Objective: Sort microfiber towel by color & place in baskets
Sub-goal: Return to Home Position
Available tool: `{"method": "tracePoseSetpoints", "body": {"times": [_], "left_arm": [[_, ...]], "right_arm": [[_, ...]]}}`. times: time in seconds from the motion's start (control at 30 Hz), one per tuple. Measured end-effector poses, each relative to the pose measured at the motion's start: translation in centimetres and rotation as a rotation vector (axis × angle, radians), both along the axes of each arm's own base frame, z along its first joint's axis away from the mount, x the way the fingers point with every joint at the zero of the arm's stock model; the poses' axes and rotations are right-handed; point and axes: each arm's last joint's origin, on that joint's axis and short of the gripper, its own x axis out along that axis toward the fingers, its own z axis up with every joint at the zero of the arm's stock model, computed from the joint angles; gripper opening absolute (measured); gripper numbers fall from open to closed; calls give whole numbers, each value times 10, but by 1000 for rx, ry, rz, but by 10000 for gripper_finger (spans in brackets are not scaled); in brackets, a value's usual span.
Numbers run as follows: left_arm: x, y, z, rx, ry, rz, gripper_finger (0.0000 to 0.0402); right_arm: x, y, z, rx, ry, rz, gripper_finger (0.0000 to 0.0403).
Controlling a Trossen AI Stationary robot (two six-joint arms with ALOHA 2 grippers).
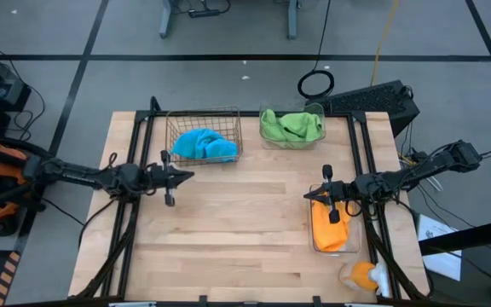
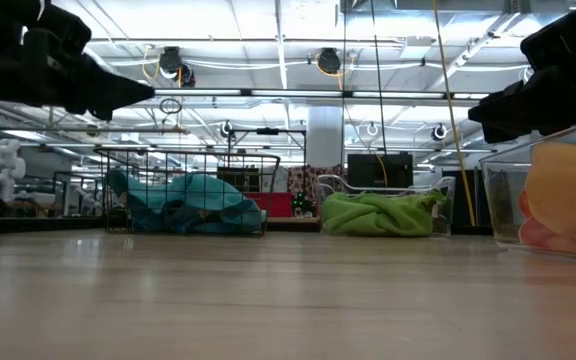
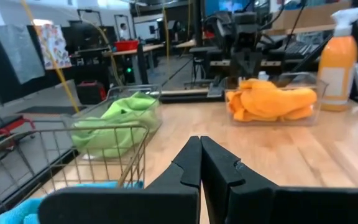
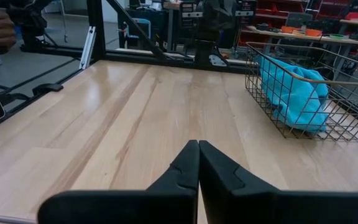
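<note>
Above the table (image 1: 228,243), my left gripper (image 1: 184,176) and right gripper (image 1: 312,195) hang jaws together, with blue towel (image 1: 203,145), green towel (image 1: 292,126), orange towels (image 1: 331,232) already basketed.

Blue towel (image 1: 205,145), green towel (image 1: 292,126), orange towel (image 1: 329,228).

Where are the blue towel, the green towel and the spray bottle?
blue towel (image 1: 205,145): high view, its middle.
green towel (image 1: 292,126): high view, its middle.
spray bottle (image 3: 340,68): left wrist view, orange body.
</note>
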Motion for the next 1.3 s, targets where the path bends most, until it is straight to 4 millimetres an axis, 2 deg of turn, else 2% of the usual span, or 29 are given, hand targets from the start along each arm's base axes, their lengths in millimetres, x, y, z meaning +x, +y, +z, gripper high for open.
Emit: {"method": "tracePoseSetpoints", "body": {"times": [0.13,0.5,0.9,1.3], "left_arm": [[-2,-1,2,0,-20,-49,4],[-12,0,14,44,-132,-46,4],[-27,1,12,9,-145,-45,4],[-28,1,11,-25,-96,-51,4]], "right_arm": [[0,0,0,-6,0,1,0],[0,0,3,-19,-30,3,0],[-4,-2,10,-25,-94,-24,0],[-17,-6,14,-6,-112,-25,0]]}}
